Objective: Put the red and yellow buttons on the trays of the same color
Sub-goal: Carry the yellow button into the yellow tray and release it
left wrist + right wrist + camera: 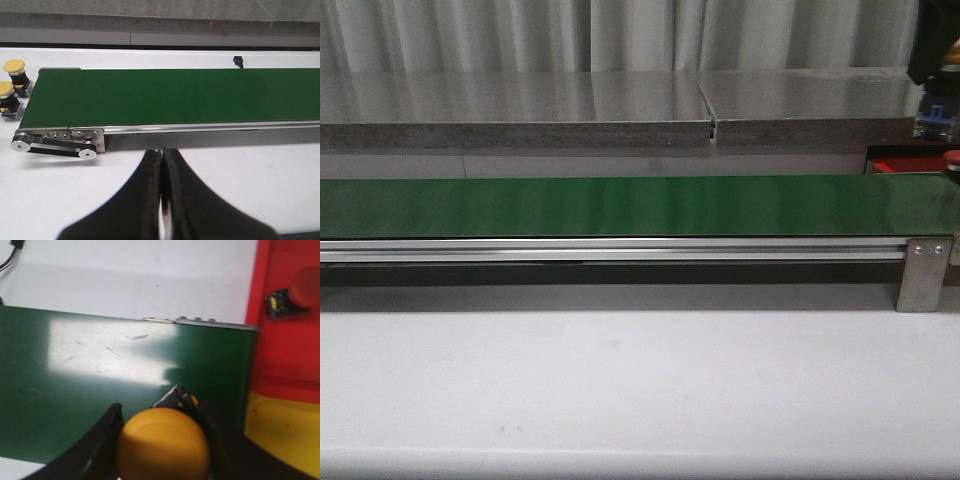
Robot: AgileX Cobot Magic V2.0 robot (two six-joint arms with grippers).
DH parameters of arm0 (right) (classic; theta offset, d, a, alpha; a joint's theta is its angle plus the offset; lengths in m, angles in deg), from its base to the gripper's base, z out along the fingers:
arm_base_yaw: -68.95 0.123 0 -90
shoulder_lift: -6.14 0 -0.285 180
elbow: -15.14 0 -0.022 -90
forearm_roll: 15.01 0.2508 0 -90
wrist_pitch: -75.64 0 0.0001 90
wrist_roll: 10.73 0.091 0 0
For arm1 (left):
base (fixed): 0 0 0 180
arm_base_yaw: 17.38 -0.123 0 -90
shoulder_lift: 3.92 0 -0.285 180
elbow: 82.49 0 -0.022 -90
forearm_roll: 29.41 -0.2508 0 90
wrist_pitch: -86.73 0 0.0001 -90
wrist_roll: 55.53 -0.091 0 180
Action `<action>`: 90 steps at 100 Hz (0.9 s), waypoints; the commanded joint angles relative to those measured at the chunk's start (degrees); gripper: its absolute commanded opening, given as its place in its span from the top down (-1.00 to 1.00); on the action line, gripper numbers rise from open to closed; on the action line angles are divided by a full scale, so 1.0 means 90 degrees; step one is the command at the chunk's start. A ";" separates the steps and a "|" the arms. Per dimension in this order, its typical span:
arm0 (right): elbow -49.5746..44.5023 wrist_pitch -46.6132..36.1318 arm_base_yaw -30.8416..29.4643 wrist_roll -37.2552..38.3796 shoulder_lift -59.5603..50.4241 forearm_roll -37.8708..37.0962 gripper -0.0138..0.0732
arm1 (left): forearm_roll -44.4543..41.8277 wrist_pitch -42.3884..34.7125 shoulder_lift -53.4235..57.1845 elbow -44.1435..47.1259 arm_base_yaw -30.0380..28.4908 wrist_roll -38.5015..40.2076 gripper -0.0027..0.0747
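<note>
My right gripper is shut on a yellow button and holds it over the green belt, close to the belt's end. Past that end lies a red tray with a red button on it, and a yellow tray adjoins the red one. My left gripper is shut with nothing in it, above the white table in front of the belt. Two more yellow buttons stand on the table off the belt's other end.
The long green belt on its metal frame crosses the front view. A grey ledge runs behind it. A bit of the red tray shows at the far right. White table lies in front.
</note>
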 commanded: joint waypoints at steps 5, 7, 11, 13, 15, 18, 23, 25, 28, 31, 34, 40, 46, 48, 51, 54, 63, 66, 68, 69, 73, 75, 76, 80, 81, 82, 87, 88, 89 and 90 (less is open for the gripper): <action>0.0136 -0.0180 -0.0470 0.0161 -0.0371 0.0043 0.79 | 0.0083 -0.0472 -0.0046 -0.0159 0.0049 0.0016 0.98; 0.0136 -0.0180 -0.0534 0.0167 -0.0371 0.0043 0.79 | 0.0083 -0.0472 -0.0046 -0.0159 0.0049 0.0016 0.98; 0.0136 -0.0180 -0.0657 0.0199 -0.0371 0.0035 0.79 | 0.0083 -0.0472 -0.0046 -0.0159 0.0049 0.0016 0.98; 0.0128 -0.0185 -0.0719 0.0215 -0.0365 0.0036 0.79 | 0.0083 -0.0472 -0.0046 -0.0159 0.0049 0.0016 0.98; 0.0121 -0.0194 -0.0759 0.0236 -0.0365 0.0036 0.79 | 0.0083 -0.0472 -0.0046 -0.0159 0.0049 0.0016 0.98; 0.0083 -0.0234 -0.0859 0.0275 -0.0365 0.0036 0.79 | 0.0083 -0.0472 -0.0046 -0.0159 0.0049 0.0016 0.98; -0.0011 -0.0337 -0.0990 0.0312 -0.0365 0.0036 0.79 | 0.0083 -0.0472 -0.0046 -0.0159 0.0049 0.0016 0.98; -0.0069 -0.0372 -0.1040 0.0309 -0.0365 0.0036 0.79 | 0.0083 -0.0472 -0.0046 -0.0159 0.0049 0.0016 0.98; -0.0167 -0.0501 -0.1103 0.0309 -0.0365 0.0036 0.79 | 0.0083 -0.0472 -0.0046 -0.0159 0.0049 0.0016 0.98; -0.0324 -0.0636 -0.1165 0.0309 -0.0358 0.0036 0.79 | 0.0083 -0.0472 -0.0046 -0.0159 0.0049 0.0016 0.98; -0.0458 -0.0808 -0.1236 0.0314 -0.0358 0.0036 0.79 | 0.0083 -0.0472 -0.0046 -0.0159 0.0049 0.0016 0.98; -0.0756 -0.1128 -0.1323 0.0322 -0.0336 0.0044 0.79 | 0.0083 -0.0472 -0.0046 -0.0159 0.0049 0.0016 0.98; -0.1086 -0.1460 -0.1402 0.0322 -0.0327 0.0044 0.79 | 0.0083 -0.0472 -0.0046 -0.0159 0.0049 0.0016 0.98; -0.1187 -0.1565 -0.1429 0.0328 -0.0327 0.0050 0.79 | 0.0083 -0.0472 -0.0046 -0.0159 0.0049 0.0016 0.98; -0.1321 -0.1713 -0.1459 0.0336 -0.0327 0.0077 0.79 | 0.0083 -0.0472 -0.0046 -0.0159 0.0049 0.0016 0.98; -0.1450 -0.1819 -0.1478 0.0341 -0.0327 0.0111 0.79 | 0.0083 -0.0472 -0.0046 -0.0159 0.0049 0.0016 0.98; -0.1798 -0.2151 -0.1491 0.0350 -0.0327 0.0129 0.79 | 0.0083 -0.0472 -0.0046 -0.0159 0.0049 0.0016 0.98; -0.1910 -0.2272 -0.1491 0.0350 -0.0327 0.0129 0.79 | 0.0083 -0.0472 -0.0046 -0.0159 0.0049 0.0016 0.98; -0.1948 -0.2337 -0.1491 0.0350 -0.0327 0.0129 0.79 | 0.0083 -0.0472 -0.0046 -0.0159 0.0049 0.0016 0.98; -0.1982 -0.2337 -0.1491 0.0350 -0.0327 0.0129 0.79 | 0.0083 -0.0472 -0.0046 -0.0159 0.0049 0.0016 0.98; -0.2070 -0.2473 -0.1491 0.0350 -0.0322 0.0129 0.79 | 0.0083 -0.0472 -0.0046 -0.0159 0.0049 0.0016 0.98; -0.2090 -0.2524 -0.1491 0.0350 -0.0315 0.0129 0.79 | 0.0083 -0.0472 -0.0046 -0.0159 0.0049 0.0016 0.98; -0.2104 -0.2524 -0.1491 0.0350 -0.0315 0.0129 0.79 | 0.0083 -0.0472 -0.0046 -0.0159 0.0049 0.0016 0.98; -0.2128 -0.2583 -0.1491 0.0350 -0.0278 0.0129 0.79 | 0.0083 -0.0472 -0.0046 -0.0159 0.0049 0.0016 0.98; -0.2134 -0.2583 -0.1491 0.0350 -0.0263 0.0129 0.79 | 0.0083 -0.0472 -0.0046 -0.0159 0.0049 0.0016 0.98; -0.2133 -0.2591 -0.1491 0.0350 -0.0254 0.0129 0.79 | 0.0083 -0.0472 -0.0046 -0.0159 0.0049 0.0016 0.98; -0.2135 -0.2591 -0.1491 0.0350 -0.0172 0.0129 0.78 | 0.0083 -0.0472 -0.0046 -0.0159 0.0049 0.0016 0.98; -0.2135 -0.2591 -0.1491 0.0350 -0.0142 0.0129 0.78 | 0.0083 -0.0472 -0.0046 -0.0159 0.0049 0.0016 0.98; -0.2135 -0.2591 -0.1491 0.0350 -0.0128 0.0129 0.78 | 0.0083 -0.0472 -0.0046 -0.0159 0.0049 0.0016 0.98; -0.2135 -0.2591 -0.1491 0.0350 -0.0116 0.0129 0.78 | 0.0083 -0.0472 -0.0046 -0.0159 0.0049 0.0016 0.98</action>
